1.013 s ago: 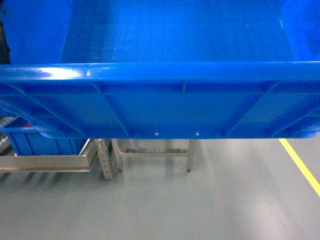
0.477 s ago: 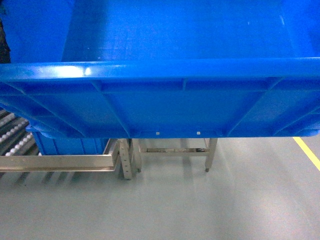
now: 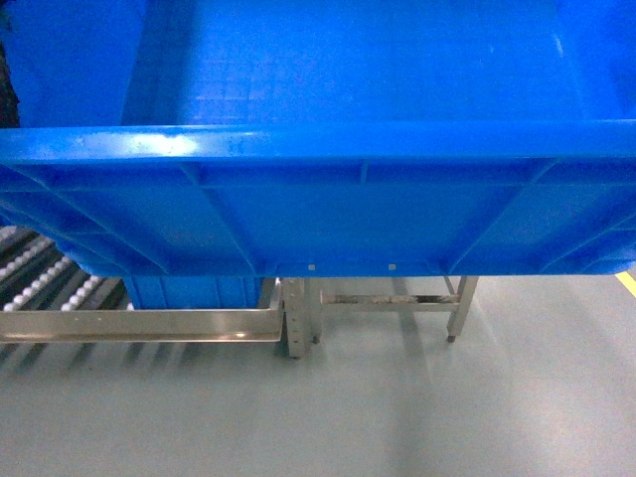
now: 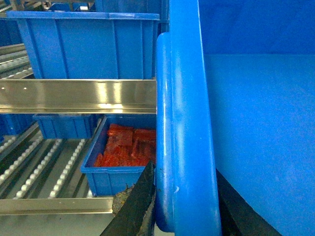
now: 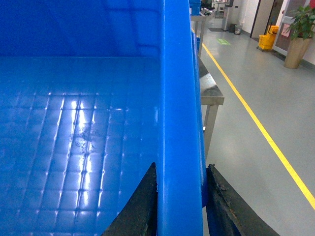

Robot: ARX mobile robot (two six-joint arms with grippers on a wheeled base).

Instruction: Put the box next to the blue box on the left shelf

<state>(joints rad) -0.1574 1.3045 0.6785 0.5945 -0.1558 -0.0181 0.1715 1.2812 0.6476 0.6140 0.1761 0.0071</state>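
Box [image 3: 328, 189] rim sits clamped between both grippers' fingers, left [image 4: 184, 206] and right [image 5: 179, 201]

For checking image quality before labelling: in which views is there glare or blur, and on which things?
Head view: soft white glare on the box near rim, and the picture is slightly hazy. Left wrist view: a bright reflection on the steel rail of the left shelf; the rim close to the camera looks soft. Right wrist view: light patches streak the box floor.
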